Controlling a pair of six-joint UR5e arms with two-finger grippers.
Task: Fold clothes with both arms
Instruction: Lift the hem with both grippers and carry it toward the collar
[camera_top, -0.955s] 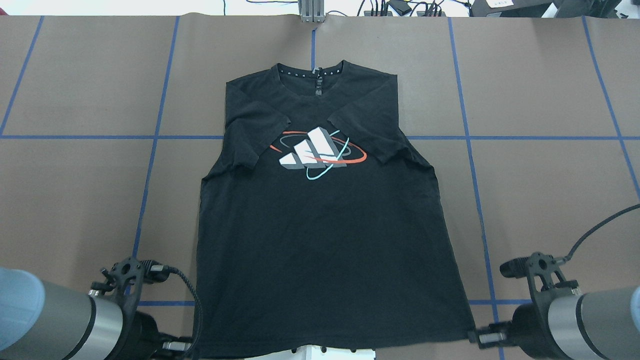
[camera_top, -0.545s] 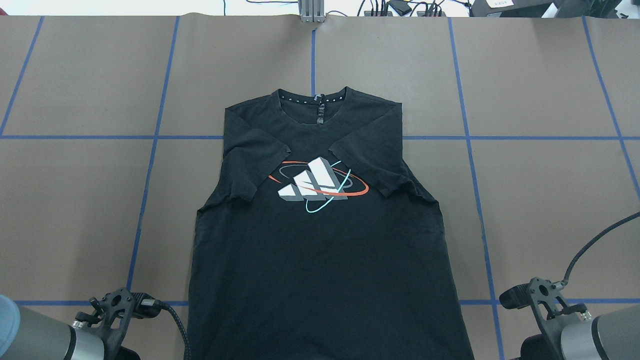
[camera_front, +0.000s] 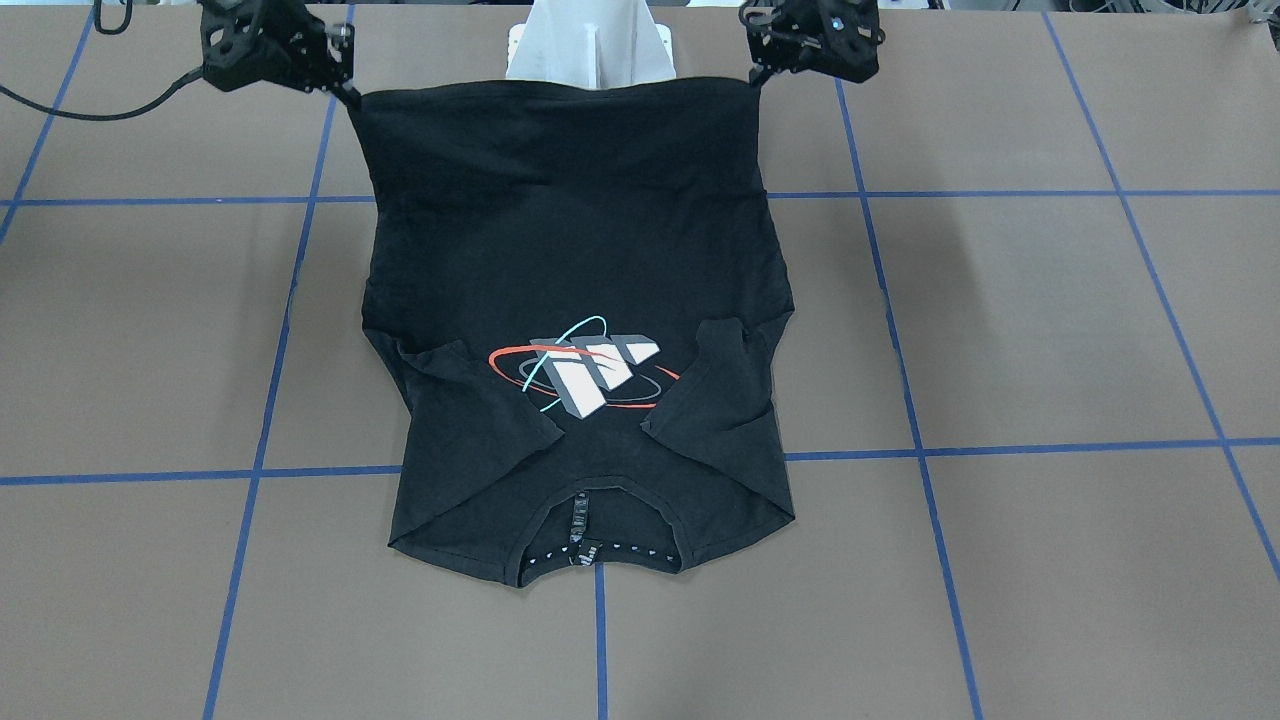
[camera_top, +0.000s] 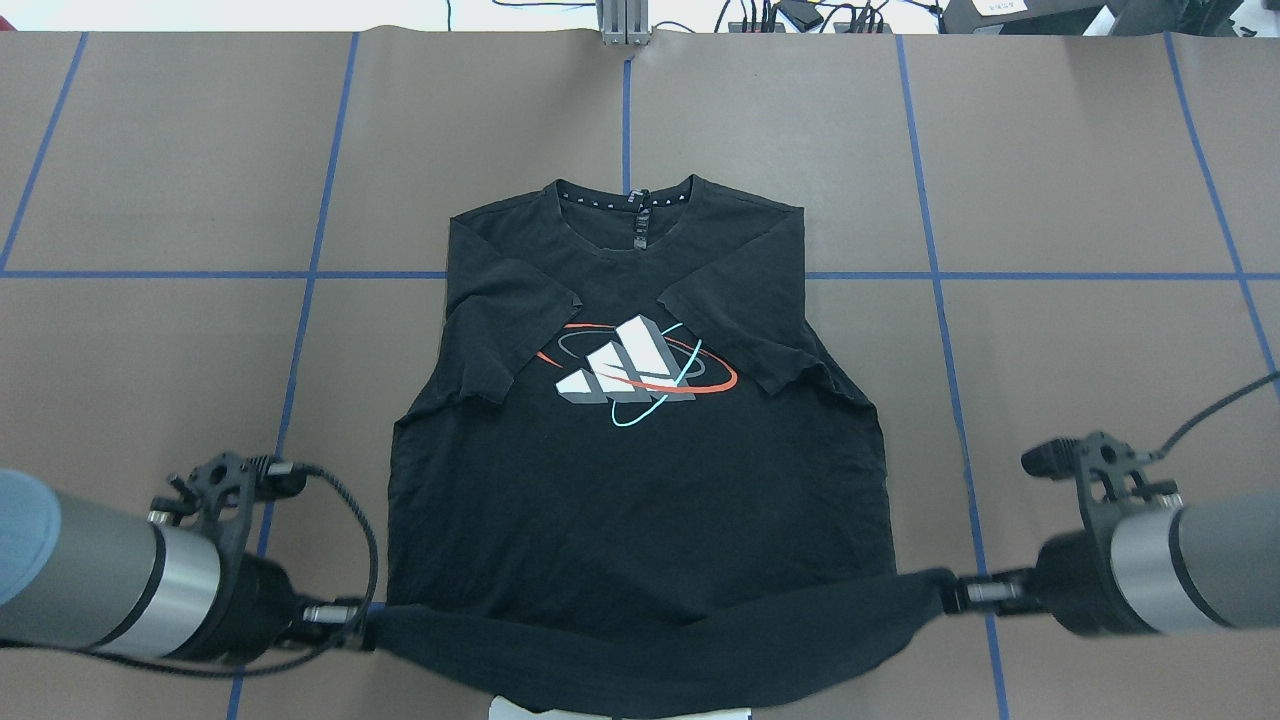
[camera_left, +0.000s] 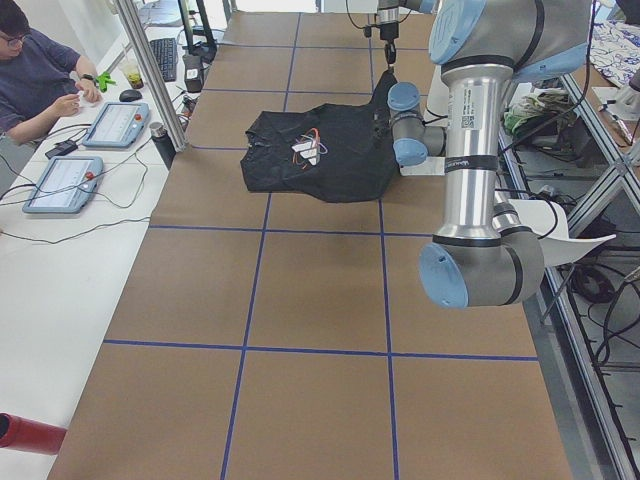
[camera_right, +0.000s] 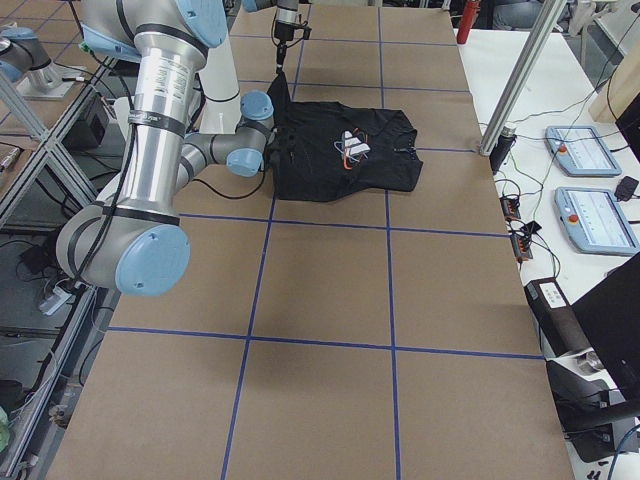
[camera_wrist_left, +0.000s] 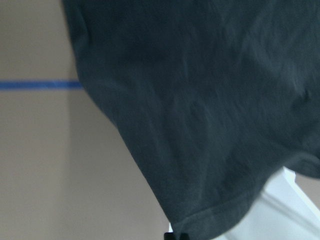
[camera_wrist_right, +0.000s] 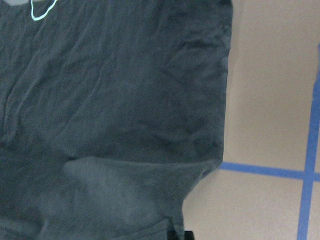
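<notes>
The black T-shirt (camera_top: 640, 480) lies front up on the table, both sleeves folded inward beside its orbit graphic (camera_top: 635, 370), and its collar points away from the robot. Its bottom hem hangs stretched in the air between the two grippers. My left gripper (camera_top: 365, 630) is shut on the hem's left corner. At the other corner my right gripper (camera_top: 950, 595) is shut too. From across the table the T-shirt (camera_front: 570, 250) rises to the left gripper (camera_front: 752, 80) and right gripper (camera_front: 350, 98). Both wrist views are mostly filled with dark fabric (camera_wrist_left: 200, 110).
The white pedestal base (camera_front: 590, 45) stands just behind the lifted hem. Blue tape lines (camera_top: 300, 340) grid the brown table cover. A person (camera_left: 35, 75) sits at a side table with tablets (camera_left: 65, 180), beyond the table's far edge.
The shirt first slid toward the robot with the grippers low at its hem. Now both grippers have risen and moved forward, and the hem hangs lifted between them.
</notes>
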